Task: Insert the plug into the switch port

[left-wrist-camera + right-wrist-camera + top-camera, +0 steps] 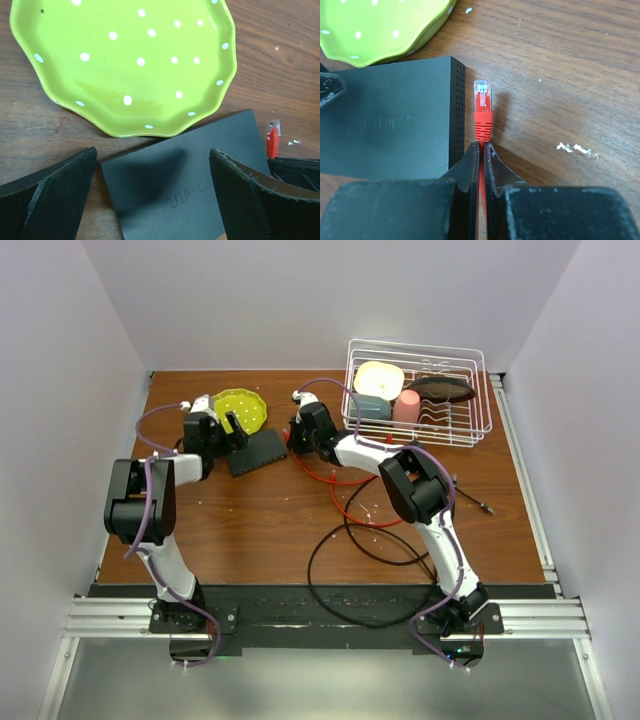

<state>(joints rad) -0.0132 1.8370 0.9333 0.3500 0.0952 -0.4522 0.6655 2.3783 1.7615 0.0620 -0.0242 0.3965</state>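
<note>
Right wrist view: the right gripper (480, 150) pinches a red cable (481, 187) behind its clear plug (482, 97), just beside the vented side of a black switch (390, 125) embossed "TP-LINK". The left gripper (152, 160) straddles the switch, jaws wide. Beyond lie a green dotted plate (125, 60), a brown wood table (560, 75) and white walls (330, 290).

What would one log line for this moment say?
left hand: open astride black switch | right hand: shut on red cable behind plug | plug: beside switch, not inserted
</note>
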